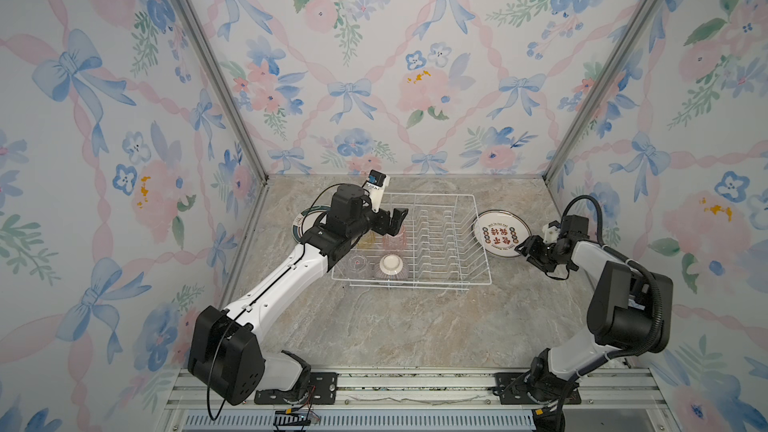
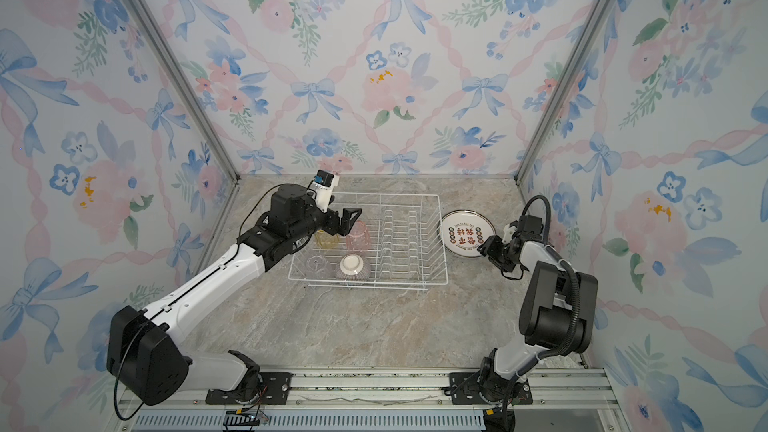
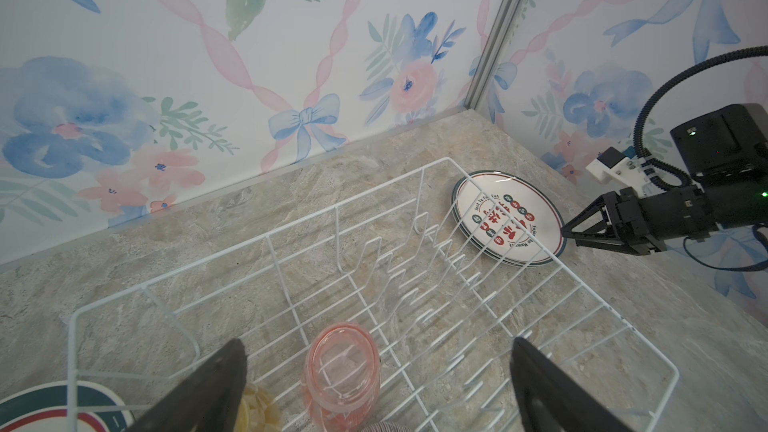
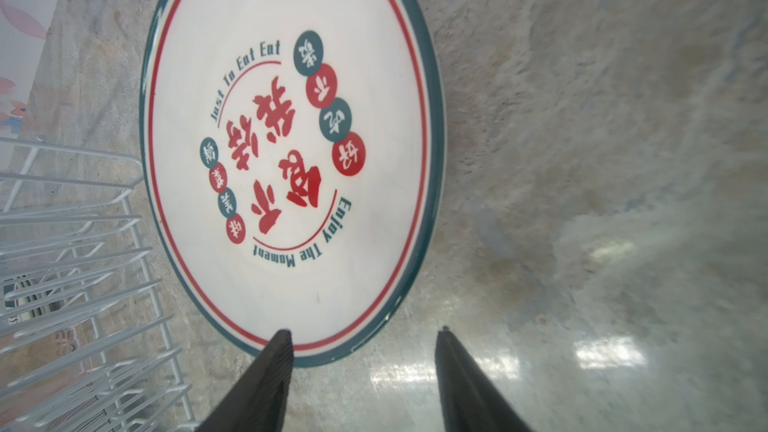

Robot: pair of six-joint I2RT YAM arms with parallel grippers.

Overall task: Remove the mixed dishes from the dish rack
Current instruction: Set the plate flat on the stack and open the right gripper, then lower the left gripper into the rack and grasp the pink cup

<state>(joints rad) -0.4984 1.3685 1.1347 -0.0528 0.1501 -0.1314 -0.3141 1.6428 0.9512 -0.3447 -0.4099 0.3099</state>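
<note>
The white wire dish rack (image 1: 474, 198) stands mid-table, its plate slots bare. At its left end are a pink tumbler (image 1: 394, 239), a yellow tumbler (image 1: 365, 241), a clear tumbler (image 1: 359, 266) and an upturned ribbed bowl (image 1: 391, 267). My left gripper (image 1: 394, 221) hovers open over the pink tumbler (image 3: 343, 367), its jaws wide on either side of the tumbler and apart from it. A red-lettered plate (image 1: 500, 232) lies flat on the table right of the rack. My right gripper (image 4: 365, 332) is open at this plate's (image 4: 291, 151) near rim, holding nothing.
Another green-rimmed plate (image 1: 304, 223) lies left of the rack, half hidden by my left arm. Flowered walls close off the back and both sides. In the left wrist view the right-hand plate (image 3: 507, 218) shows extra rims beneath it, like a stack.
</note>
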